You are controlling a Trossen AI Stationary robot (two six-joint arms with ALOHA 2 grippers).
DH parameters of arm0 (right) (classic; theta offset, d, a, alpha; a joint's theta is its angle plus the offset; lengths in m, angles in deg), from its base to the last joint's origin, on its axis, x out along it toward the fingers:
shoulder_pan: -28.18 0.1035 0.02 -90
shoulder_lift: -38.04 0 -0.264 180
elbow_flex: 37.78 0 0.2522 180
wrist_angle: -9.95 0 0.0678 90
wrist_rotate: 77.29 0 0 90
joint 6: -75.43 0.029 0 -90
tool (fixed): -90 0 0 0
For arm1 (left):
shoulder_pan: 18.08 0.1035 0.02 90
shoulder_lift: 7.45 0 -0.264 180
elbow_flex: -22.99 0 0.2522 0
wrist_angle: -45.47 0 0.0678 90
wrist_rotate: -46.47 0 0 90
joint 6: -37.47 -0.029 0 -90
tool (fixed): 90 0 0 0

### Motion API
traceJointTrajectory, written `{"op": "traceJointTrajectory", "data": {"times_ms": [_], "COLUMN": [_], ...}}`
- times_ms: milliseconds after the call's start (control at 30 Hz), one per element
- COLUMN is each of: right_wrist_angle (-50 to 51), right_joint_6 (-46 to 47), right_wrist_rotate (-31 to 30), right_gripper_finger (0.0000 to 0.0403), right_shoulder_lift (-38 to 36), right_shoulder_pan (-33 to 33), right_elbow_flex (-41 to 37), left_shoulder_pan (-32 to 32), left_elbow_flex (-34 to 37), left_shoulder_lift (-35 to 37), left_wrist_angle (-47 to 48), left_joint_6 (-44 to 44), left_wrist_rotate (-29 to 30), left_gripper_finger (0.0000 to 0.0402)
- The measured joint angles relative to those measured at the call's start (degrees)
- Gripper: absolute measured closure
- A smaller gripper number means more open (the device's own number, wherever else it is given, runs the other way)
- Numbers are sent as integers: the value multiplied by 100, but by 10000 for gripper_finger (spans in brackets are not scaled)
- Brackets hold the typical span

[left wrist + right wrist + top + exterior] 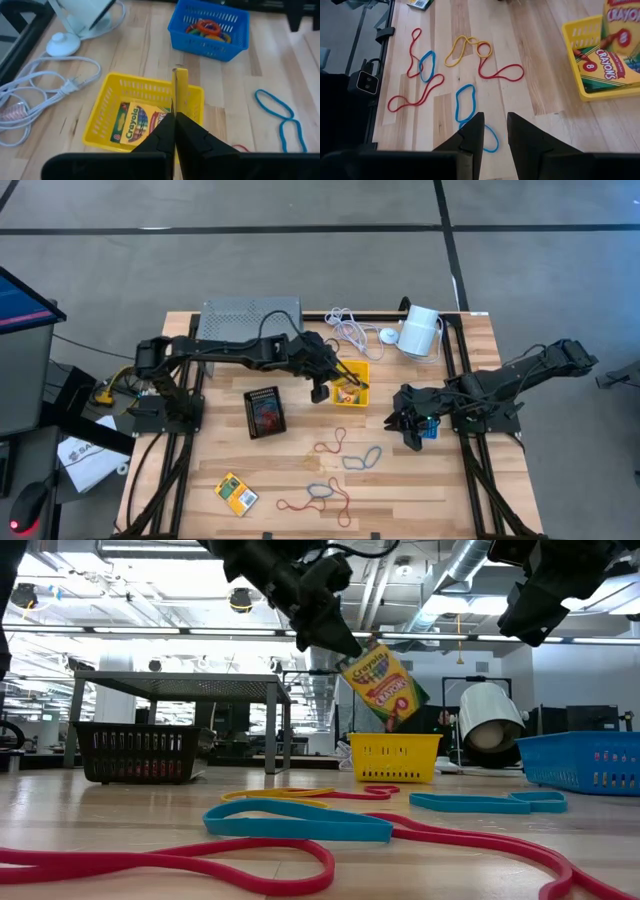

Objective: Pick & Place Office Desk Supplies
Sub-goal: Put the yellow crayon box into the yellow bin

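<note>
My left gripper [335,380] [175,119] is shut on a yellow-green crayon box [383,688] above the yellow bin [352,370] [100,125], which holds another crayon box [134,122]. My right gripper [410,428] [492,131] hovers open, touching nothing, beside the blue bin [429,430] [207,27], which holds rubber bands. The black bin [265,411] stands left of the yellow one. A yellow pack with a pale face lies flat near the table's near edge. Red, blue and yellow rubber bands [465,102] [345,455] lie loose on the wood. My left gripper pinches the crayon box between its two fingers by the upper end [352,662]. The wrist view shows the box edge-on [180,97]. The fingers slant down from the table's left. The box is lifted clear and hangs tilted, its lower end [397,720] just above the yellow bin's rim.
A grey perforated metal stand [250,315] stands at the far left. A white cable [350,328] and a white cylinder [420,330] lie along the far edge. Dark rails [460,380] run along both sides of the table.
</note>
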Motion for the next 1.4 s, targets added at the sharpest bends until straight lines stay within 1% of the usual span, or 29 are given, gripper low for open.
{"op": "traceJointTrajectory", "data": {"times_ms": [167, 333, 567, 1000, 1200, 1400], "right_wrist_angle": [10, 25, 29, 25, 27, 42], "right_joint_6": [-15, -31, -33, -33, -33, -25], "right_wrist_rotate": [3, 3, 3, 3, 3, 3], "right_gripper_finger": [322, 322, 322, 322, 322, 322], "right_shoulder_lift": [0, 0, 0, 0, -2, -2], "right_shoulder_pan": [0, 0, 0, 0, 0, 0], "right_elbow_flex": [0, 0, 0, 0, 0, 0], "left_shoulder_pan": [0, 0, -20, -64, -188, -184], "left_elbow_flex": [-193, -237, -237, -237, -235, -235], "left_shoulder_lift": [-223, -223, -223, -224, -467, -533], "left_wrist_angle": [254, 523, 648, 635, 445, 423], "left_joint_6": [-57, -77, -79, -87, -70, -49], "left_wrist_rotate": [0, 2, 0, 1, 0, -4], "left_gripper_finger": [401, 401, 401, 401, 401, 401]}}
